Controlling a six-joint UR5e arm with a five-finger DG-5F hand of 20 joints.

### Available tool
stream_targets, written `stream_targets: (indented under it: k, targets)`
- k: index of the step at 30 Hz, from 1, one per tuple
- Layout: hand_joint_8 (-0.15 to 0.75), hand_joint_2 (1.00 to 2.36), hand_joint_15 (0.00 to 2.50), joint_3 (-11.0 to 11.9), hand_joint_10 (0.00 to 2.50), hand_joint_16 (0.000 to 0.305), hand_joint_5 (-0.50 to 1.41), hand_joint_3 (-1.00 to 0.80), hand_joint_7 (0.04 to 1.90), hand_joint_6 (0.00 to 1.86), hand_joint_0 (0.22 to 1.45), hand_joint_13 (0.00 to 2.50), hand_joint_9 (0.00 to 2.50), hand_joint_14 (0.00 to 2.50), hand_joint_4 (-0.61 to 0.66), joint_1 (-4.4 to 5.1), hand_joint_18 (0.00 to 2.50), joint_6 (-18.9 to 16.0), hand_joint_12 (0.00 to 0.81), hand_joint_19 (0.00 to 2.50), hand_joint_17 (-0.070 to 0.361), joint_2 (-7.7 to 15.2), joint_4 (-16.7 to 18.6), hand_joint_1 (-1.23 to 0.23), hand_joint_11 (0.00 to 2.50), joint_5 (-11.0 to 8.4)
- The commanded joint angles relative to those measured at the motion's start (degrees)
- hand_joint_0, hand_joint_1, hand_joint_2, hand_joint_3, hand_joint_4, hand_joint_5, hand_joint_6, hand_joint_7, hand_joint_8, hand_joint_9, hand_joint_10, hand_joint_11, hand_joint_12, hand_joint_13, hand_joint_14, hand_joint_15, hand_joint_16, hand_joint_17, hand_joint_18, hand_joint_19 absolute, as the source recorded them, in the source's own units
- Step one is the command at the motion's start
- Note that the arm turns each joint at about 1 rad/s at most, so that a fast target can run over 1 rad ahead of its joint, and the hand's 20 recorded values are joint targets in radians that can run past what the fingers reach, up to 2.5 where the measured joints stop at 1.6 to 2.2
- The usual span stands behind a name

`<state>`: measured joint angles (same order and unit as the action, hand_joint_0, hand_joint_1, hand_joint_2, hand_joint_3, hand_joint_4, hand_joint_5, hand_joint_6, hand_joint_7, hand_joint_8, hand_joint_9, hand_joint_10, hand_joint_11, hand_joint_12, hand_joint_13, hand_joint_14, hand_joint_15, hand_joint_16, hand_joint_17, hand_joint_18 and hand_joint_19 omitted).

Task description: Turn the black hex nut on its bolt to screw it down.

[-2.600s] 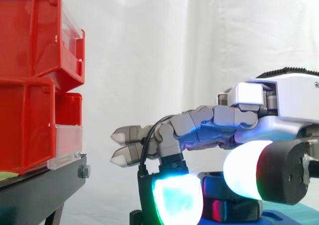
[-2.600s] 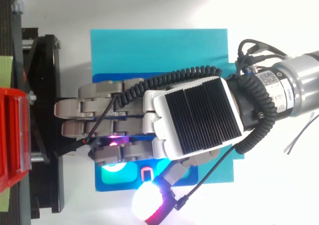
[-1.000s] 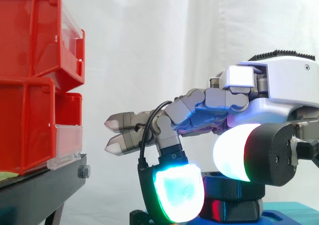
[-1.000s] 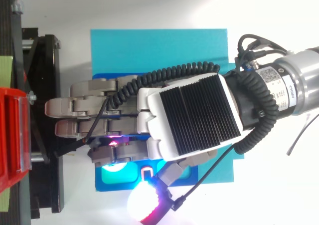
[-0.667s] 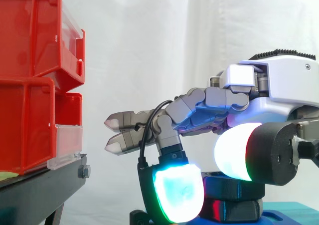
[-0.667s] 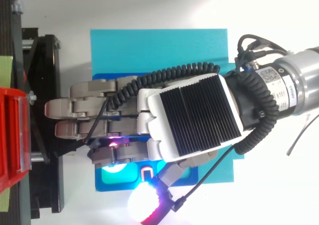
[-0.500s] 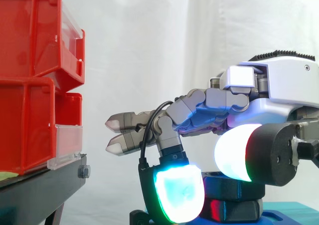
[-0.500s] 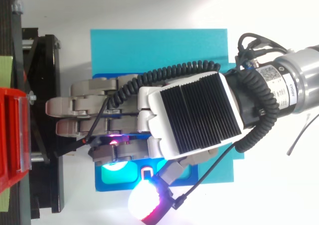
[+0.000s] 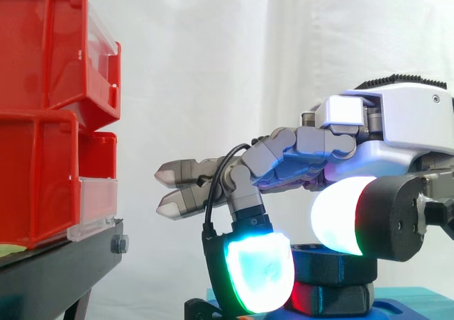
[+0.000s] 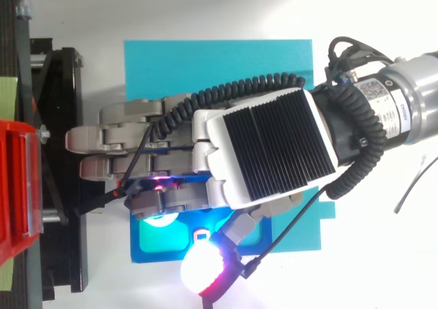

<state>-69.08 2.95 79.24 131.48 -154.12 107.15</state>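
The robot hand [image 9: 397, 132] reaches in from the right, palm down, low over a blue block [image 10: 145, 251]. The block lies on a teal mat [image 10: 219, 66] on the white bench [image 10: 205, 7]. The black nut [image 9: 333, 265] stands up from that block, right under the robot hand and partly hidden by it. The robot hand does not grip it. Off to the left, red bins [image 9: 42, 114] are stacked on a black stand [image 9: 64, 270].

Bright, even light washes the white curtain [image 9: 213, 64] pale (shadows soft), and the glowing fingertips [image 9: 259, 274] flare.
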Motion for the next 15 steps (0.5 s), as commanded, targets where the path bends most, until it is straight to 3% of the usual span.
stream_targets:
  k: [1,15]
  targets:
    - [0.268,1.00,0.00,0.0,0.00,0.047,-0.16,-0.50,1.11,0.82,0.51,0.10,0.34,0.00,0.26,-0.40,0.17,0.0,0.335,0.12,0.105,0.0,0.0,-0.36,0.00,0.52]
    - [0.268,1.00,0.00,0.1,0.00,0.046,-0.17,-0.50,1.09,0.82,0.51,0.10,0.33,0.00,0.26,-2.69,0.18,-0.1,0.335,0.12,0.105,0.0,0.4,-0.36,0.00,4.21]
